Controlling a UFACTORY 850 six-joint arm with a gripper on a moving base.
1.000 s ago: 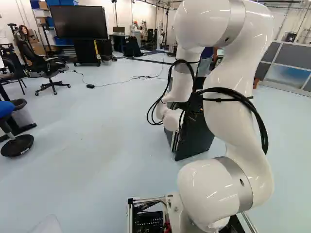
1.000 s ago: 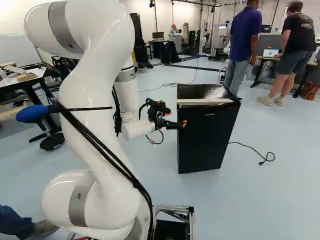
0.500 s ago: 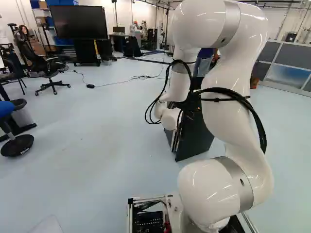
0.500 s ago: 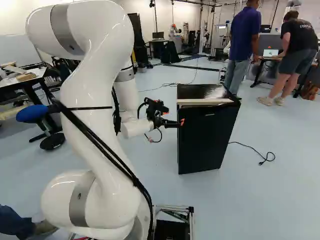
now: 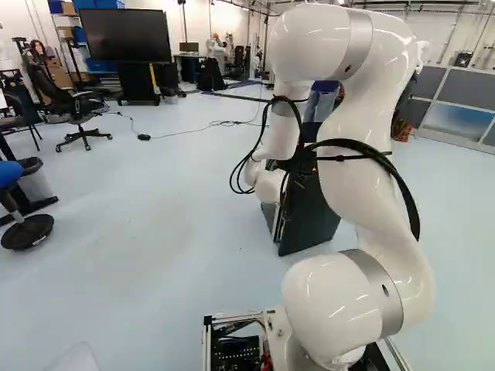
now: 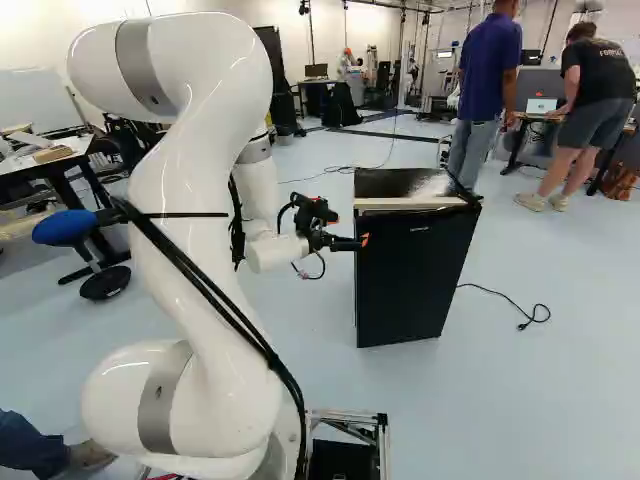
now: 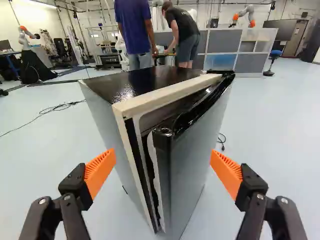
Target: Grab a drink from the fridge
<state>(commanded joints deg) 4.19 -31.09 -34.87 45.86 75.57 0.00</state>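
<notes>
My gripper (image 6: 358,242) is at the upper edge of the black fridge (image 6: 410,275), on the side facing the arm in the right base view. In the wrist view the gripper (image 7: 163,159) stands wide open, its orange pads apart and holding nothing. Between and ahead of them is a corner of the fridge (image 7: 132,87). The fridge door (image 7: 192,150) is slightly ajar; a narrow gap runs down between its near edge and the pale frame. Whether a finger touches the fridge I cannot tell. No drink shows; the inside is hidden.
A cable (image 6: 500,300) lies on the floor beside the fridge. Behind it, people stand near a desk and grey partitions (image 7: 220,47). Another robot (image 7: 243,15) stands far back in the wrist view. A blue stool (image 6: 70,228) is at the left of the right base view.
The arm has shifted a little against its lowest joint, its upper part most. The gripper has drawn back slightly from the fridge. Base and fridge have stayed put.
</notes>
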